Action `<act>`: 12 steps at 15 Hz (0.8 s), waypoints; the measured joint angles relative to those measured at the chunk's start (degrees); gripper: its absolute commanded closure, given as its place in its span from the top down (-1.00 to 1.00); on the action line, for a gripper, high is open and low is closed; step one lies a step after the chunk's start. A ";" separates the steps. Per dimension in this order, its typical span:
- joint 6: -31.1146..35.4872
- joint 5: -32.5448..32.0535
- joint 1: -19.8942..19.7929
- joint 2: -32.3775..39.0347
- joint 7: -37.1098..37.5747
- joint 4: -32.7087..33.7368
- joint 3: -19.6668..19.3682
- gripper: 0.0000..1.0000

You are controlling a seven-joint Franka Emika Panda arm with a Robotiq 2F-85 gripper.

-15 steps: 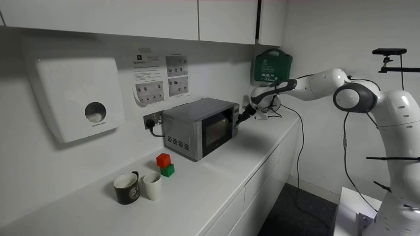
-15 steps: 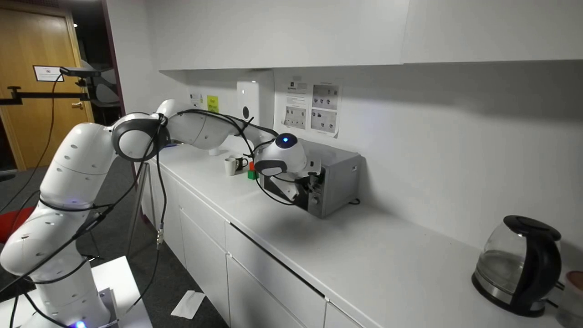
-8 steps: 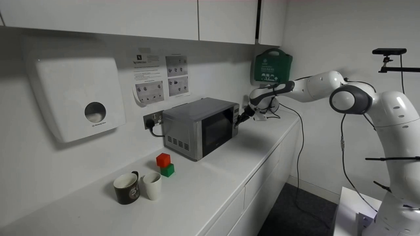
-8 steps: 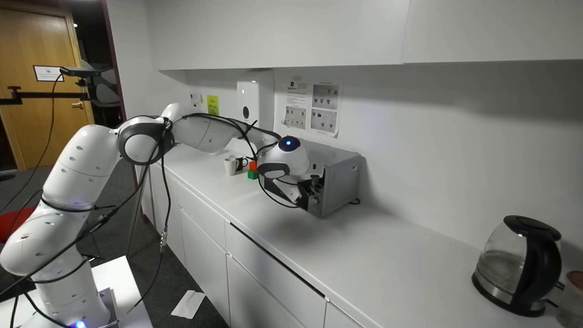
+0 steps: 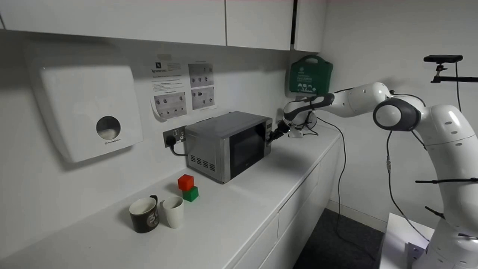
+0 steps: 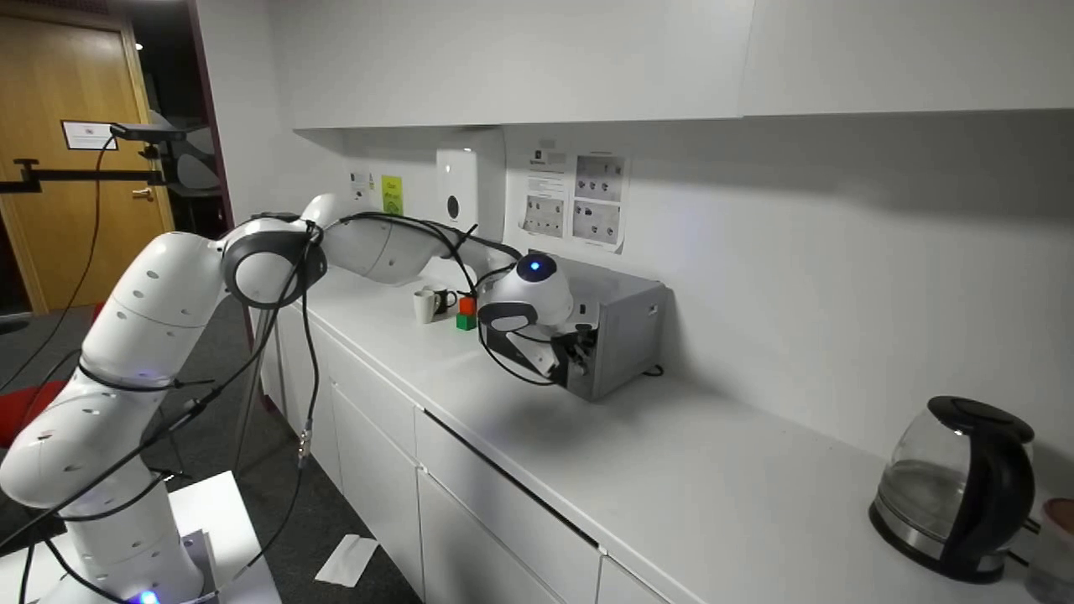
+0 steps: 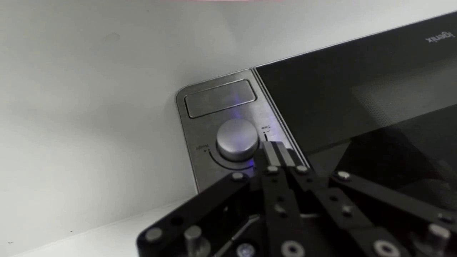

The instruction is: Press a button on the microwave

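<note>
The microwave (image 5: 207, 151) is a dark grey box on the counter with a dark window (image 5: 247, 147) and a narrow control strip at its right edge. It also shows behind my arm in an exterior view (image 6: 633, 335). In the wrist view, which looks upside down, the strip has a round silver knob (image 7: 237, 139) and a rectangular button (image 7: 220, 99). My gripper (image 7: 276, 144) is shut and empty. Its fingertips are over the strip, beside the knob and near the door seam. I cannot tell whether they touch. The strip beneath my fingers is hidden. In an exterior view my gripper (image 5: 274, 136) is at the strip.
A black mug (image 5: 144, 216), a white mug (image 5: 174, 212) and a red block (image 5: 186, 182) on a green block (image 5: 191, 194) stand left of the microwave. A kettle (image 6: 952, 495) stands on the counter. Wall cabinets (image 5: 257, 22) hang above. A cable loops below my wrist.
My arm's elbow has come down slightly and forward, and my wrist has shifted slightly toward the microwave. The microwave window looked faintly lit a second ago and is dark now.
</note>
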 measured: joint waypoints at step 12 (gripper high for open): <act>-1.58 -2.36 -6.82 -10.22 -1.90 -13.25 -0.83 -1.00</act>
